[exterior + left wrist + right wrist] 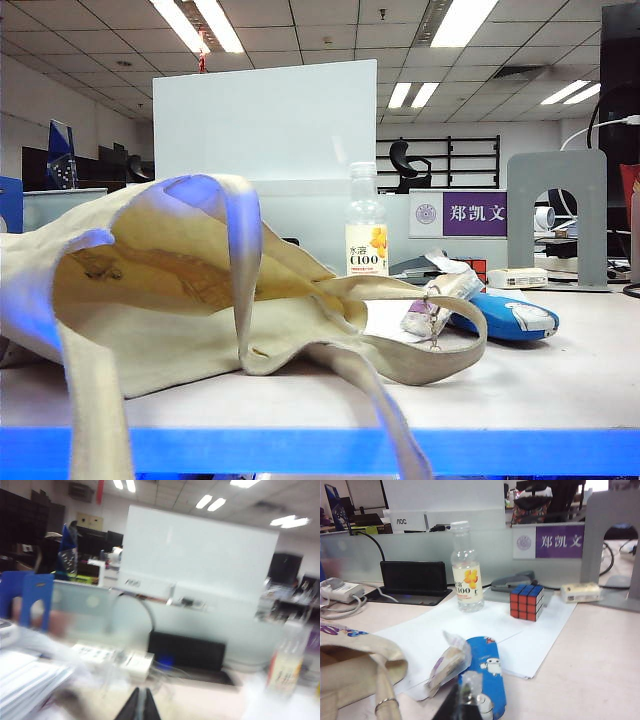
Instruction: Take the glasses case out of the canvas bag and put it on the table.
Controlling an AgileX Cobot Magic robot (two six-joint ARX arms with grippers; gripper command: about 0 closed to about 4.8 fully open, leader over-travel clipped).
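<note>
On table (560,385), at bag's three o'clock: blue glasses case (508,316) lies outside canvas bag (150,300). Placing step looks done. Left gripper (138,706) and right gripper (460,706) both closed, empty. Next move: likely only retreat.

Open-plan office, desk workstation.
Suspended tile ceiling with fluorescent light panels (455,20) at 1 o'clock; frosted desk partition (420,542) carrying a purple name plate (473,214) at 3 o'clock; swivel chair (408,160) and shelving behind it; grey bookend (557,215), power strip (337,591) and cables, paper sheets (485,625) on the table (560,370).
</note>
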